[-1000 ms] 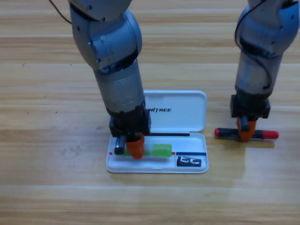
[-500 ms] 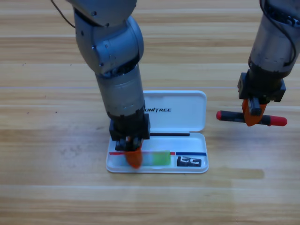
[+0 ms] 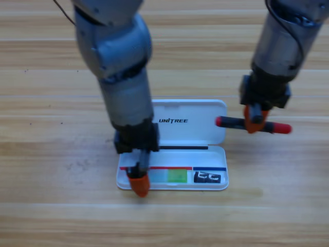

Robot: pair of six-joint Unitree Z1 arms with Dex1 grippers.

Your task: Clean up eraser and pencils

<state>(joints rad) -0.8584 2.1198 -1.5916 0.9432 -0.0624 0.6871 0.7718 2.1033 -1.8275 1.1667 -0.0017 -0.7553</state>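
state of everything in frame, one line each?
Case: open, flat on the table.
Green pencil: lying in the case tray.
Eraser: in the tray, right end.
Black pencil: held above the table, near the lid's right edge.
Left pincer: over the tray's left end.
Right pincer: shut on the black pencil.

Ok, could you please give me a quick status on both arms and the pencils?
Right end effector shut on black pencil, carried beside case lid. Left end effector at case's front-left. Green pencil, eraser inside.

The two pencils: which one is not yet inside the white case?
The black pencil with red ends. The right tool holds it in the air beside the case lid, while the green pencil already lies in the case tray.
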